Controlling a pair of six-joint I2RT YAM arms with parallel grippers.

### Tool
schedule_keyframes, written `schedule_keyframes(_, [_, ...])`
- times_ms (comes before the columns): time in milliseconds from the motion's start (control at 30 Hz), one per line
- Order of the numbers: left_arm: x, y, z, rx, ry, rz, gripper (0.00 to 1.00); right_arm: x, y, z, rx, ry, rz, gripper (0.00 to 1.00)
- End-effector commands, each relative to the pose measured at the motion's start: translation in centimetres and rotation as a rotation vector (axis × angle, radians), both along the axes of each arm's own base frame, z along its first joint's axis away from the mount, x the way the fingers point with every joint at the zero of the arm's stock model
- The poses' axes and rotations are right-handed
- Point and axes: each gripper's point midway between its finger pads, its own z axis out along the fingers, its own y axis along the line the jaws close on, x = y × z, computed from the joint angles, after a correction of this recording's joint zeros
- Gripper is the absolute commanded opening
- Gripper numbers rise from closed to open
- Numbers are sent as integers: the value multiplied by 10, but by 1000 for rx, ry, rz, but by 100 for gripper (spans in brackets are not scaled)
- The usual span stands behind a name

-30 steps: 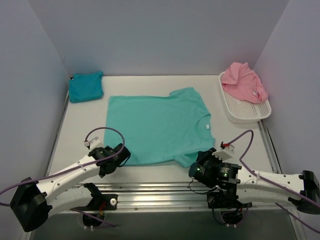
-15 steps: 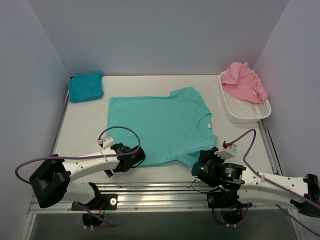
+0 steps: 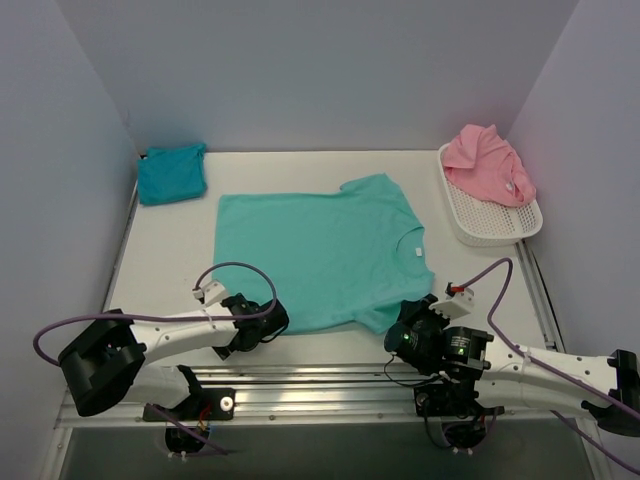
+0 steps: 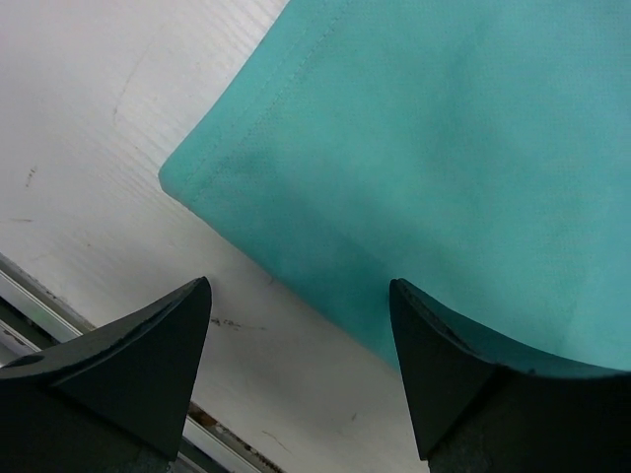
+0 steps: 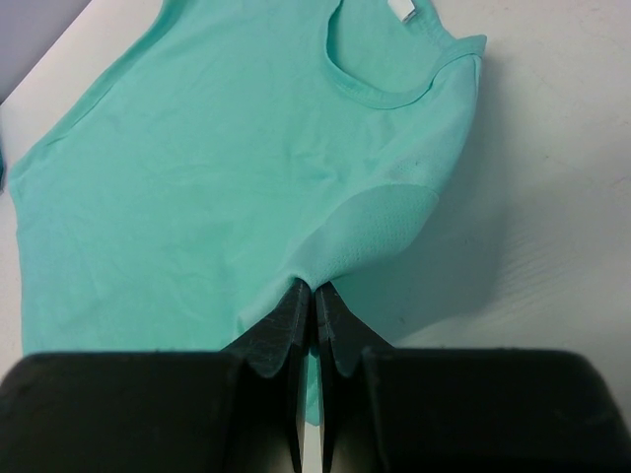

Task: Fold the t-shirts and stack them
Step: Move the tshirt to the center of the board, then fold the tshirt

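Observation:
A sea-green t-shirt [image 3: 320, 255] lies spread flat in the middle of the table, collar toward the right. My left gripper [image 3: 272, 318] sits low at its near-left corner, open. In the left wrist view that corner of the shirt [image 4: 444, 148] lies just beyond the left gripper [image 4: 301, 286], with bare table between the fingers. My right gripper [image 3: 405, 322] is shut on the shirt's near-right sleeve. In the right wrist view this gripper [image 5: 315, 288] pinches a raised fold of the green cloth [image 5: 227, 168]. A folded turquoise-blue t-shirt [image 3: 172, 172] rests at the back left. A pink t-shirt [image 3: 487, 162] is heaped in the basket.
A white mesh basket [image 3: 490, 225] stands at the back right against the wall. Grey walls close in the table on three sides. A metal rail [image 3: 320, 380] runs along the near edge by the arm bases.
My left arm has swung right along the near edge to the shirt's near-left corner, jaws open. The right gripper stays shut on the sleeve, shifted slightly.

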Motion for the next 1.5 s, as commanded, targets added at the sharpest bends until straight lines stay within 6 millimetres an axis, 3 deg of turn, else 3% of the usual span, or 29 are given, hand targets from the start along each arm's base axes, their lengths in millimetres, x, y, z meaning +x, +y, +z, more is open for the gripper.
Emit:
schedule_keyframes(0, [6, -17, -3, -64, -30, 6, 81, 5, -10, 5, -38, -42, -34, 0])
schedule_keyframes(233, [8, -31, -15, -58, -23, -10, 67, 7, -12, 9, -44, -51, -51, 0])
schedule_keyframes(367, [9, -33, -22, -55, -17, -27, 44, 7, -13, 8, -48, -49, -59, 0])
schedule_keyframes(600, [10, -34, -26, -45, -12, -40, 19, 6, -14, 5, -61, -34, -69, 0])
schedule_keyframes(633, [10, -35, -25, -44, -11, -42, 10, 6, -14, 5, -52, -34, -73, 0])
schedule_keyframes(700, [11, -34, -21, -41, -18, -43, 3, 5, -16, 5, -54, -28, -77, 0])
schedule_keyframes(933, [15, -26, 5, -24, -67, -62, 2, 3, -20, 8, -25, -18, -107, 0])
schedule_keyframes(1167, [21, -18, 35, -7, -135, -86, 2, -4, -30, -3, -9, 33, -163, 0])
schedule_keyframes(1300, [28, -17, 52, 4, -177, -129, 2, -3, -32, 1, 10, 15, -187, 0])
schedule_keyframes(1467, [41, -25, 71, 0, -232, -171, 2, 3, -31, 22, -18, -27, -205, 0])
